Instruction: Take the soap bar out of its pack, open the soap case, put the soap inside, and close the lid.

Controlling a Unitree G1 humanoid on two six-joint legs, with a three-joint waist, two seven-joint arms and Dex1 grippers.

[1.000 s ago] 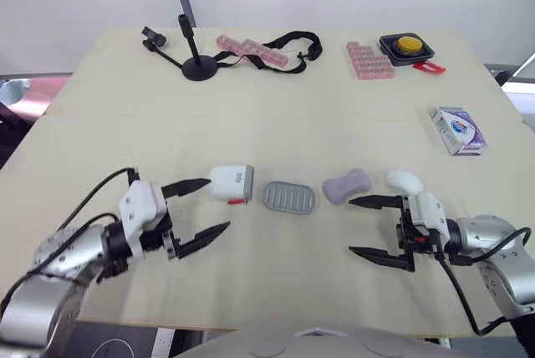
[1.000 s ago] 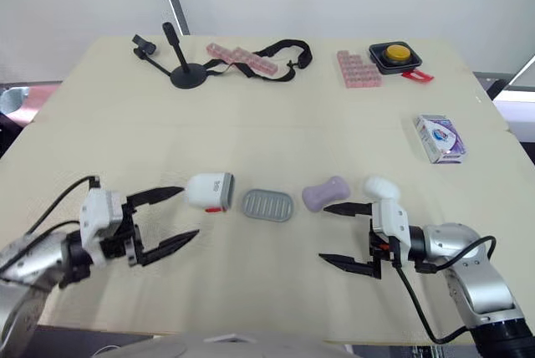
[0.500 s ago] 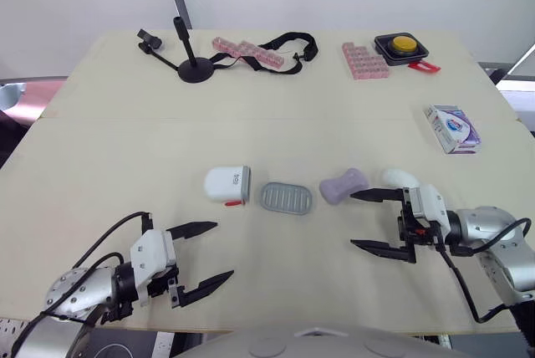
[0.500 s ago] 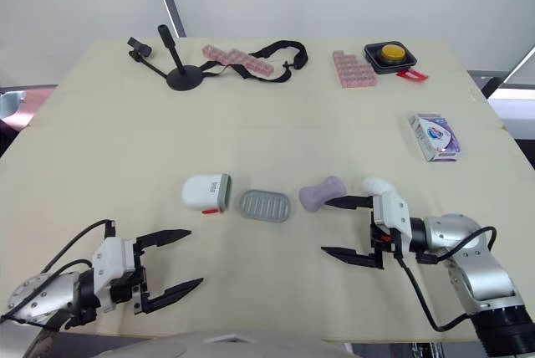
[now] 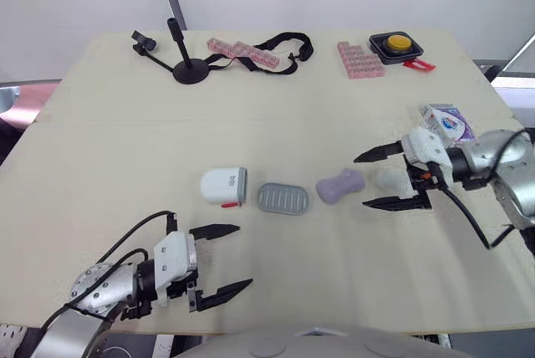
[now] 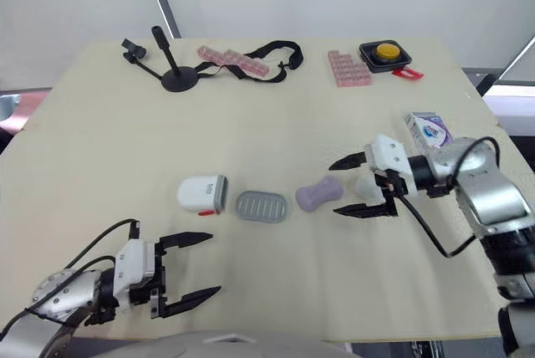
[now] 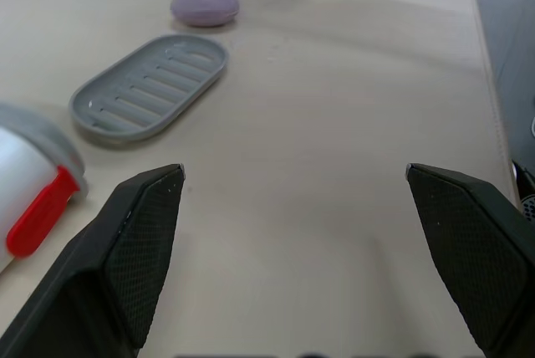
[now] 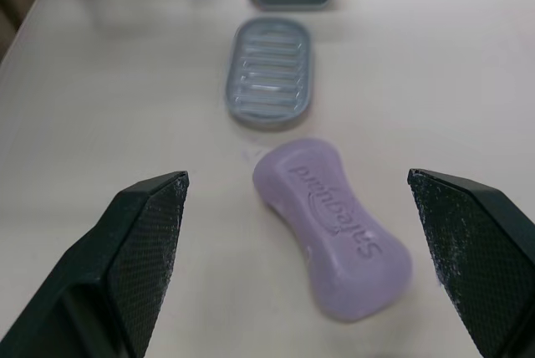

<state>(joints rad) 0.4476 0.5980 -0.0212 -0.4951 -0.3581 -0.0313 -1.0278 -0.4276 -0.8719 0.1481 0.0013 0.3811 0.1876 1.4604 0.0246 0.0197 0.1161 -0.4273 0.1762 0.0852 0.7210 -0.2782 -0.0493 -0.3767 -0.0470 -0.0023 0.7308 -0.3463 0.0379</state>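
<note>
Right wrist view: soap bar (image 8: 334, 228) just ahead of right gripper (image 8: 297, 176), spread wide.

You are looking at a soap pack (image 5: 451, 120) lying partly hidden behind the right gripper (image 5: 360, 182); the white case (image 7: 17, 176) is running off the left wrist view's edge

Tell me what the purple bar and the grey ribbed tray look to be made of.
Purple bar: most likely solid soap, matte and waxy, with lettering pressed into its face and soft rounded edges. Grey ribbed tray: probably moulded plastic, smooth with a faint sheen, judging by its even ribs and crisp rim; silicone cannot be ruled out.
</note>
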